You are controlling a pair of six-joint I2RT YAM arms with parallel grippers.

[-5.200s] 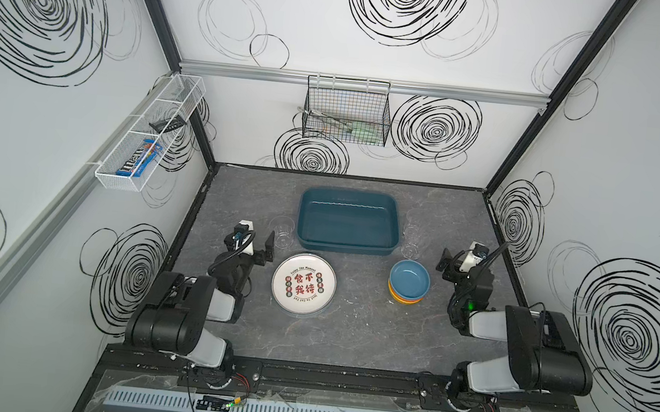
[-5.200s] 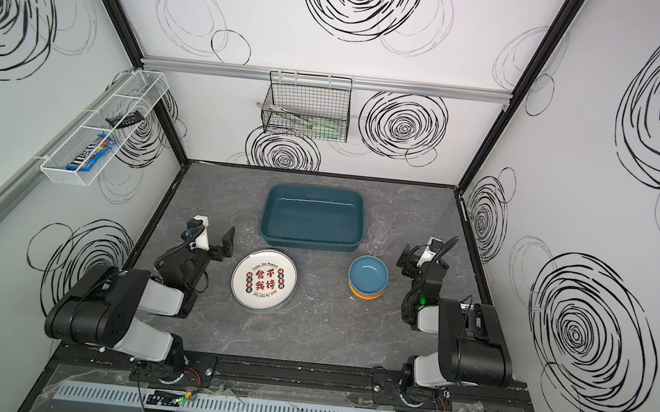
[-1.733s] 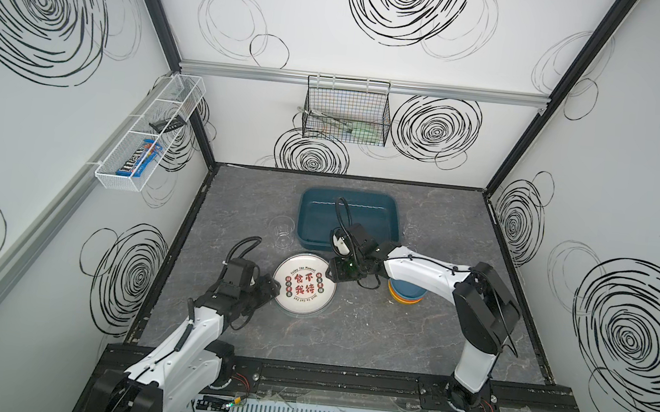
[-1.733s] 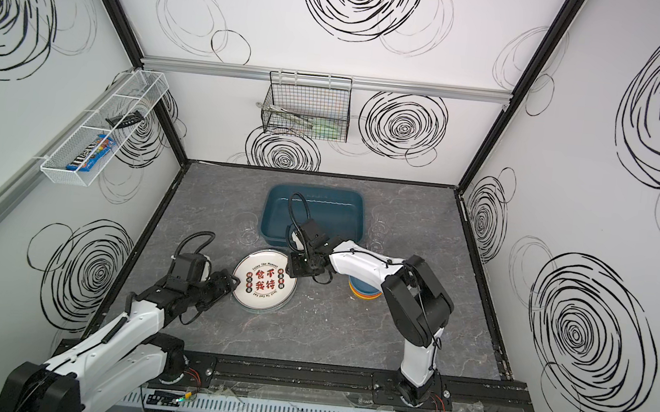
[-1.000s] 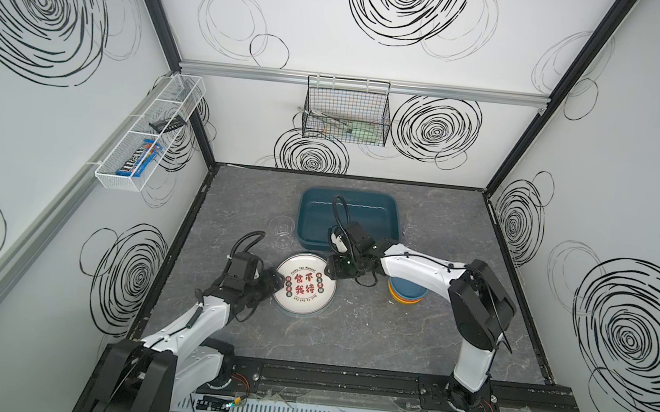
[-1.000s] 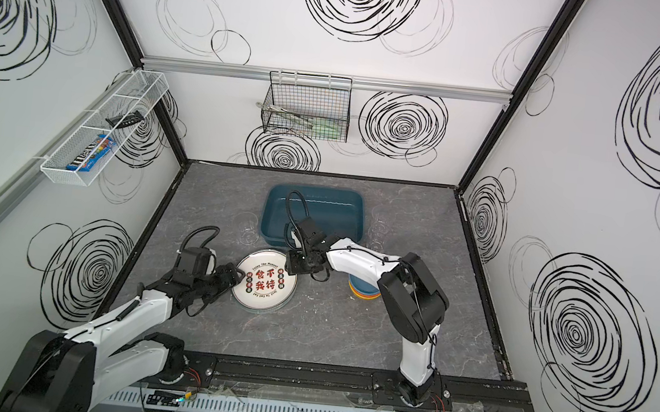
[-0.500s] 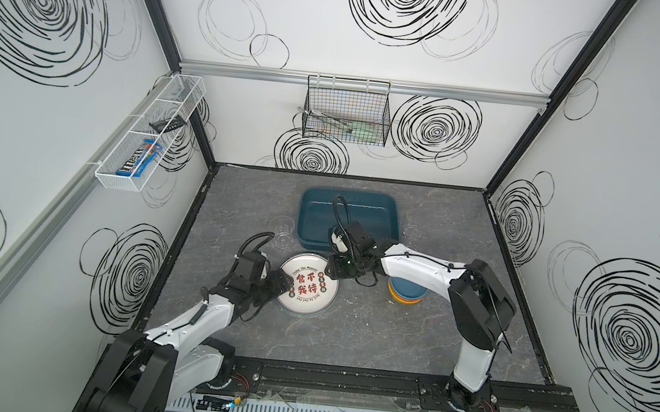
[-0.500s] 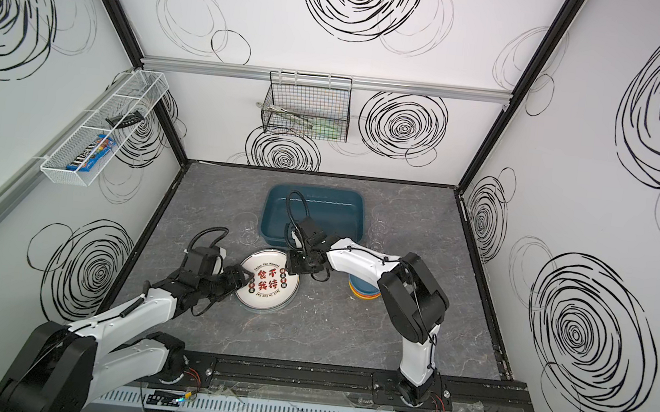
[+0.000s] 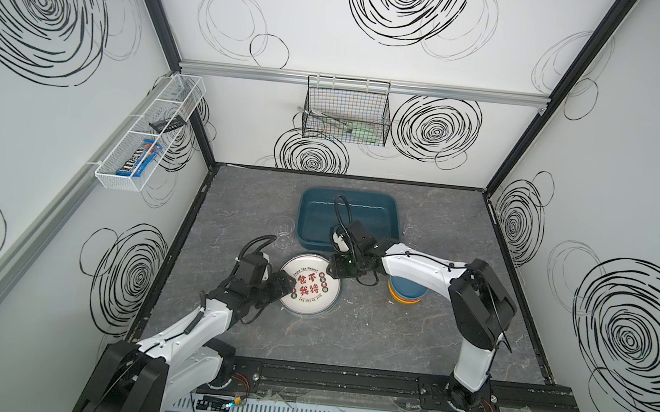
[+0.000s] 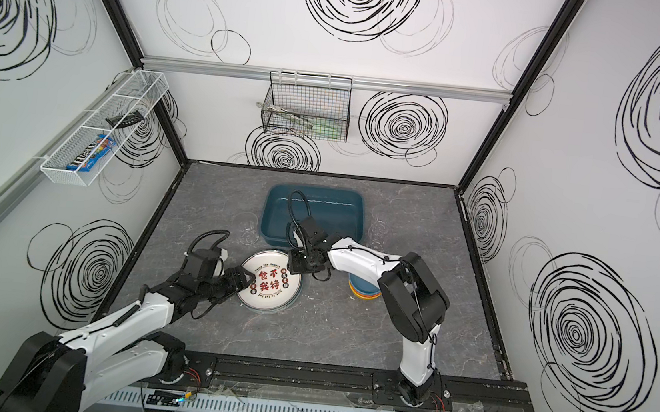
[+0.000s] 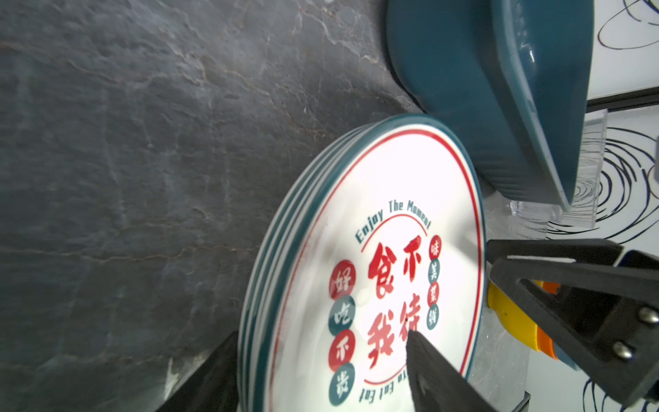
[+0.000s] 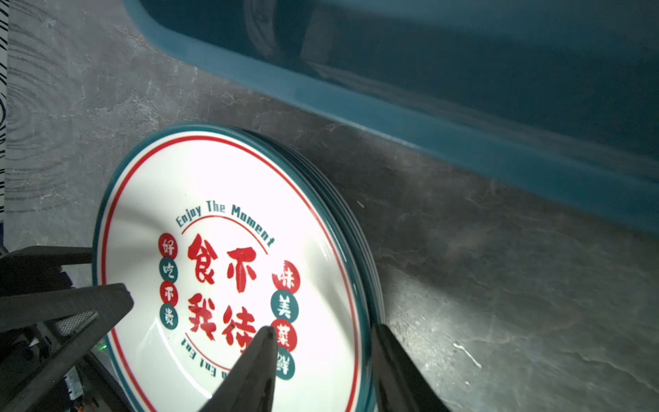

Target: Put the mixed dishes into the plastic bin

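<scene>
1. White plates (image 9: 310,284) had neither gripper near them seconds ago, when both my arms were folded back; now both reach low to the stack
2. My left gripper (image 9: 284,288) has crept onto the left rim, jaws apart: one finger over the top plate, one outside the stack
3. My right gripper (image 9: 334,268) straddles the far rim; whether it pinches I cannot tell
4. The stack sits on the table before the plastic bin (image 9: 352,195), teal-rimmed, with red characters and "Enjoy The Moment"
</scene>
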